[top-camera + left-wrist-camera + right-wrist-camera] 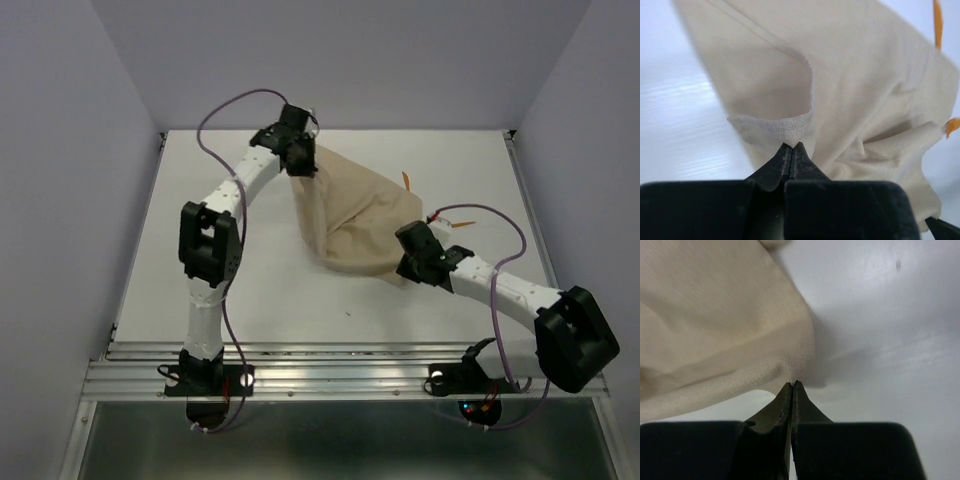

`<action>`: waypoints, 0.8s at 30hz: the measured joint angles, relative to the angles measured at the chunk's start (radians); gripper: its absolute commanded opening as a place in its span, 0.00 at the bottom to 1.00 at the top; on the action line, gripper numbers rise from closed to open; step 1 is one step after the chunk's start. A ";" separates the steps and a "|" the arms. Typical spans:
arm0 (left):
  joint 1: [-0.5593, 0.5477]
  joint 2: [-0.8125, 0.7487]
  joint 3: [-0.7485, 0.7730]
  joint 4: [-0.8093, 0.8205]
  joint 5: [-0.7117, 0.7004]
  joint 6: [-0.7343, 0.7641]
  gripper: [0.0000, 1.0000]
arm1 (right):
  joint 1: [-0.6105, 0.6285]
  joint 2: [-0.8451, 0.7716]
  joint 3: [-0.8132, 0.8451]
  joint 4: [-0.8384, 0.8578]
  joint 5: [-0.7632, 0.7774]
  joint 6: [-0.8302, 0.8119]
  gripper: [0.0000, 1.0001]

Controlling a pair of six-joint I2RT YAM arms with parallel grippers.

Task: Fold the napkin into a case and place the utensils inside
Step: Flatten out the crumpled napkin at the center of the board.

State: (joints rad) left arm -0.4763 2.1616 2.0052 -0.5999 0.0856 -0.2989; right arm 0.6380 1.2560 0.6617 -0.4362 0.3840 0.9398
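The napkin (355,215) lies crumpled in the far-right part of the white bench (300,300), bunched into a rough triangle rather than spread flat, with folds and a raised ridge running across it. It is stretched between the two arms.

The left tool (297,157) sits at the napkin's far-left corner. In the left wrist view the left tool (791,146) has its jaws pressed together on a small point of the cloth's hemmed edge, and the rest of the napkin (850,75) hangs and spreads away beyond the tips, one layer drooping over another.

The right tool (408,268) is at the napkin's near-right edge, close to the lower tip of the bunched cloth. In the right wrist view the right tool (793,384) is closed, its tips meeting on the very corner of the napkin (715,315), which rises up and to the left from the pinch; bare bench fills the right of that view.

The orange utensils (408,180) lie just beyond the napkin's right side, partly under the cloth: one end pokes out at the far edge, another (458,224) beside the right arm. From the left wrist they show as orange tips (938,20) past the cloth's far border.
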 measured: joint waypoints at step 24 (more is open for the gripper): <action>0.425 -0.946 -0.778 0.146 0.155 -0.127 0.34 | -0.186 0.047 0.430 0.161 -0.078 -0.357 0.21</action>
State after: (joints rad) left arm -0.0509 1.2152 1.2270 -0.4534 0.2409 -0.4259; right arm 0.4519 1.3033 1.0920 -0.2749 0.3061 0.5831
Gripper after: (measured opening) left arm 0.026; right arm 0.062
